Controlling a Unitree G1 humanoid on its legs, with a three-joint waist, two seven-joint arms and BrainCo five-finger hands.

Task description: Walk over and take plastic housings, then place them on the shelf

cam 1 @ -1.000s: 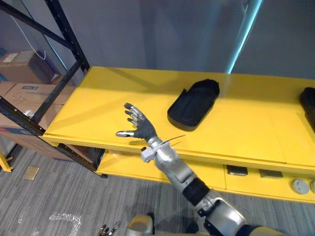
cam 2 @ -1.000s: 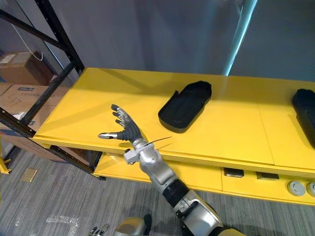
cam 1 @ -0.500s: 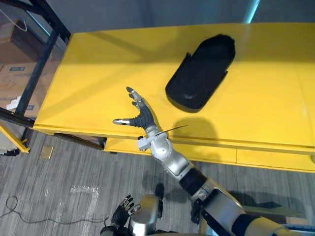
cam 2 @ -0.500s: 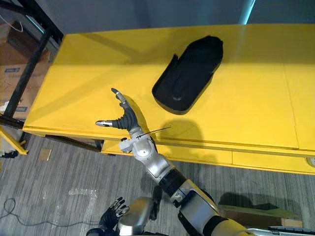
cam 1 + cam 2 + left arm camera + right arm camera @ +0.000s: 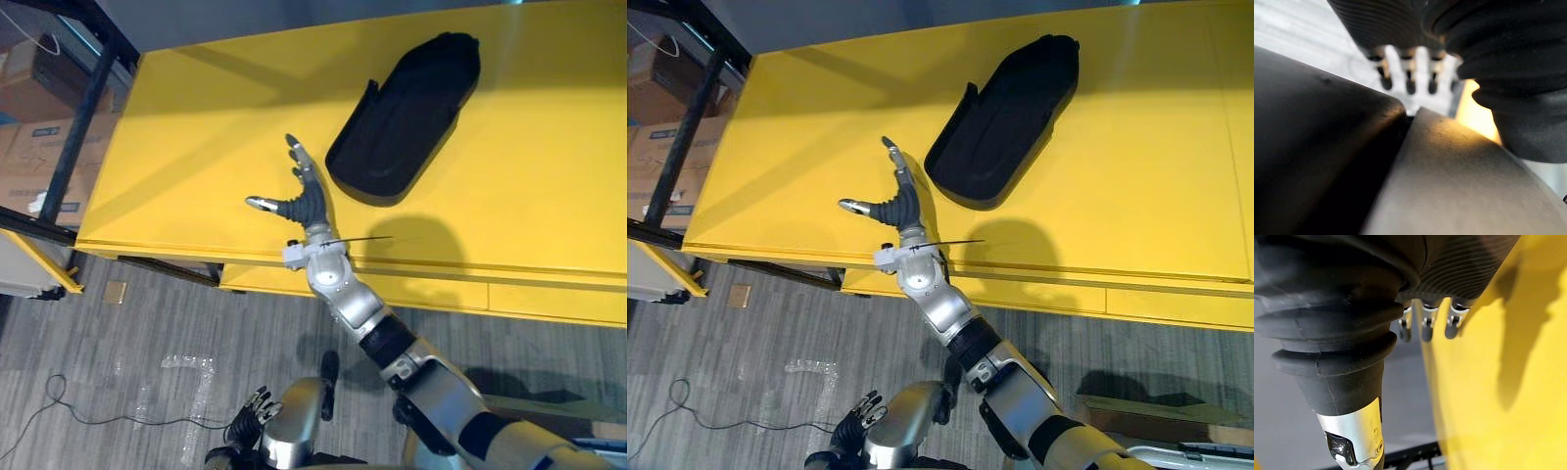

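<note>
A black plastic housing (image 5: 407, 117) lies open side up on the yellow shelf (image 5: 196, 127), slanting from near the middle toward the back right. My right hand (image 5: 309, 201) hovers over the shelf just left of the housing's near end. It is open, with straight fingers and the thumb spread to the left, and holds nothing. A small gap separates its fingertips (image 5: 893, 149) from the housing's (image 5: 1004, 117) edge. My left hand (image 5: 247, 419) hangs low by the floor, fingers (image 5: 1409, 81) relaxed and empty.
A black rack upright (image 5: 83, 98) stands at the shelf's left end, with cardboard boxes (image 5: 34, 162) behind it. A lower yellow shelf level (image 5: 549, 302) runs under the front edge. Grey carpet floor (image 5: 147, 333) lies below.
The camera has tilted down and closer. My right hand has reached forward and right over the shelf, ending beside the housing's near end, still open.
</note>
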